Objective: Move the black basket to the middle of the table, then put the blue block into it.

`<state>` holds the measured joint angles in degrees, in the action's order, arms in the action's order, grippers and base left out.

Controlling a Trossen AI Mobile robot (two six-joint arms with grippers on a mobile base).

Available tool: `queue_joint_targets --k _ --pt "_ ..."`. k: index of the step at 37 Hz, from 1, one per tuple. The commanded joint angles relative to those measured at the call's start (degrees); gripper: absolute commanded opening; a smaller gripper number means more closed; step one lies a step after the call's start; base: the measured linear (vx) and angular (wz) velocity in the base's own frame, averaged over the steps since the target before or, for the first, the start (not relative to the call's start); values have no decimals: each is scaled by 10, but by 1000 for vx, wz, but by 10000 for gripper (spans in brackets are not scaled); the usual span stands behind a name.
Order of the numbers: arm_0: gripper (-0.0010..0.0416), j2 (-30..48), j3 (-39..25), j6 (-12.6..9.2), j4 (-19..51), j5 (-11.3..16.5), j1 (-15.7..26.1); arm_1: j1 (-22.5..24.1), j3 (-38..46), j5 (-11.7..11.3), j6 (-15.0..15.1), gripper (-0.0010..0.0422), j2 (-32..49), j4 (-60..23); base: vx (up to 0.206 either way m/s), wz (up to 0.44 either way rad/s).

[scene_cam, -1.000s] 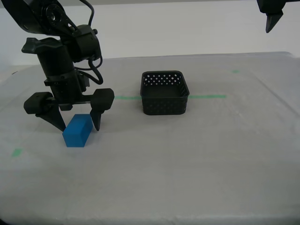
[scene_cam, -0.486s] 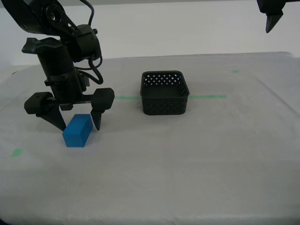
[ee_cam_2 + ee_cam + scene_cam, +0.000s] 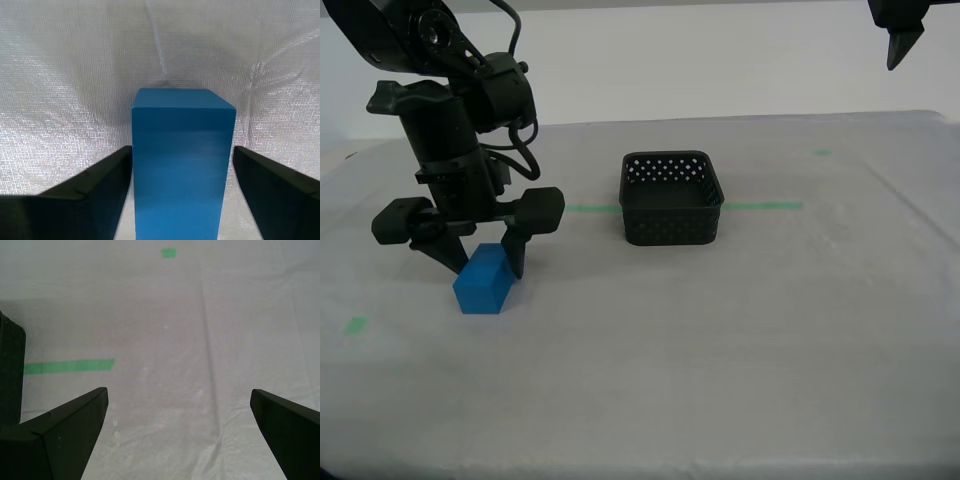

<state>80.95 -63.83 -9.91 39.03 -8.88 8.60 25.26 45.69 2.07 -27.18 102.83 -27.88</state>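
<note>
"Jaws of my second gripper (image 3: 488,268) stand on either side of the blue block (image 3: 484,281), and in the second wrist view each fingertip looks flush against a side face, so you can take that as a grip, though the block rests on the table (image 3: 720,350)"

"And the basket? Is the first part done?"

"You can judge it done: the black basket (image 3: 672,200) sits upright on the green tape line (image 3: 765,207), about mid-table in the exterior view. It is well apart from these jaws, off past the finger on the exterior view's right. What you have left is the lift, the carry and the drop"

"What room do I have?"

"Plenty. Between the jaws and the basket you see only bare cloth. The one edge you must mind is the basket's rim: bring the block over it, not into the perforated wall. The opening is wider than the block, so you have some slack there"

"And the other arm?"

"My first gripper (image 3: 178,391) hangs high with its jaws spread wide and nothing between them, only cloth below; it should stay out of your path"
</note>
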Motion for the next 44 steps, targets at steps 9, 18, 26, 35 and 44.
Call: queue_joint_targets --k 9,18,26,35,44 --pt "398 0 0 -1 0 -2 0 0 0 2 -2 83 0 0 0 0" --pt "398 0 0 -1 0 -2 0 0 0 2 -1 5 0 -1 0 0" --pt "398 0 0 -1 0 -2 0 0 4 2 -1 -2 0 -16 0 0" --pt "398 0 0 -1 0 -2 0 0 35 2 -1 -1 -13 -75 0 0" --pt "398 0 0 -1 0 -2 0 6 103 -21 -1 -1 -25 -152 0 0"
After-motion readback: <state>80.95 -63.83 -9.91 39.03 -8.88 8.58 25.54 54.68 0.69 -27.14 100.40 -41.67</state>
